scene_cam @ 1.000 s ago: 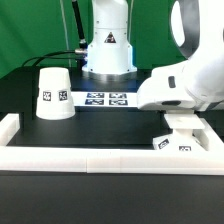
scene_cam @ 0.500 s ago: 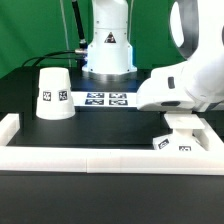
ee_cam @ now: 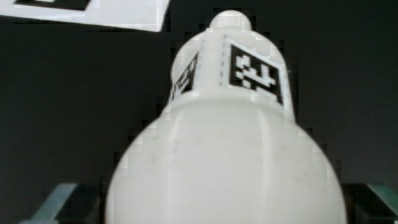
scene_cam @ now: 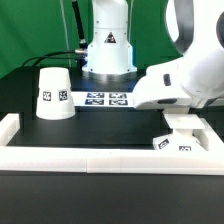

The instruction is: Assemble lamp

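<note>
The white bulb (ee_cam: pixel 222 150) fills the wrist view, its tagged neck pointing away from the camera. My gripper (ee_cam: pixel 210 208) is shut on its ball, with a finger (ee_cam: pixel 50 203) showing on each side. In the exterior view my gripper (scene_cam: pixel 181 123) hangs just behind the small square base (scene_cam: pixel 172 143), which lies at the front on the exterior view's right, by the rail. The bulb itself is mostly hidden behind the base there. The tapered shade (scene_cam: pixel 52 93) stands mouth down at the exterior view's left, far from the gripper.
The marker board (scene_cam: pixel 106 98) lies flat in the middle, in front of the robot's pedestal (scene_cam: pixel 107 50); its corner also shows in the wrist view (ee_cam: pixel 89 12). Long white border rails (scene_cam: pixel 100 158) run along the front and both sides.
The arm has shifted slightly toward the exterior view's left and a little up. The base and shade have not moved.
</note>
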Controlling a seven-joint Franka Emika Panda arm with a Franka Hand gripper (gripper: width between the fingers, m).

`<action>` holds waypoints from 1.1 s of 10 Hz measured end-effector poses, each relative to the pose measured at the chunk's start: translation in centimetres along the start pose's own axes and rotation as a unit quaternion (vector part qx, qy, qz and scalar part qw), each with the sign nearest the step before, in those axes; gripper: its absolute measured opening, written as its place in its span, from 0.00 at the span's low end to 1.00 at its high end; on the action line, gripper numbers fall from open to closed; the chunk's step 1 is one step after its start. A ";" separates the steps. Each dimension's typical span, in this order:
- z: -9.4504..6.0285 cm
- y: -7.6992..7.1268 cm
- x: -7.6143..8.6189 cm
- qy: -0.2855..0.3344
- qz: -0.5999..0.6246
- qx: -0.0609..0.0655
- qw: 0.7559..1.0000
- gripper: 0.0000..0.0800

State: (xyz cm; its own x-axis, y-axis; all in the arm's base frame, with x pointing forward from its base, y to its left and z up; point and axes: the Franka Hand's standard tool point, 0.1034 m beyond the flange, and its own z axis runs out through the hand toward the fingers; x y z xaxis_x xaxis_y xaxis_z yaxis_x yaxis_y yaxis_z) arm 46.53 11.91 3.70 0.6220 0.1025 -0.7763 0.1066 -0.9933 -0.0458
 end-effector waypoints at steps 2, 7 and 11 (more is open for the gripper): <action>-2.5 0.6 -1.7 -0.008 0.002 0.003 1.000 0.72; -4.8 0.4 -2.1 0.010 0.001 0.002 1.000 0.72; -9.3 1.0 -2.0 0.119 -0.016 0.005 0.993 0.72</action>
State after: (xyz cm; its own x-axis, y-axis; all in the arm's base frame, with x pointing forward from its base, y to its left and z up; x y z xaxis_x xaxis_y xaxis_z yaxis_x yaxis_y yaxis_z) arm 52.64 11.23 11.04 0.7844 0.1424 -0.6037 0.1222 -0.9897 -0.0746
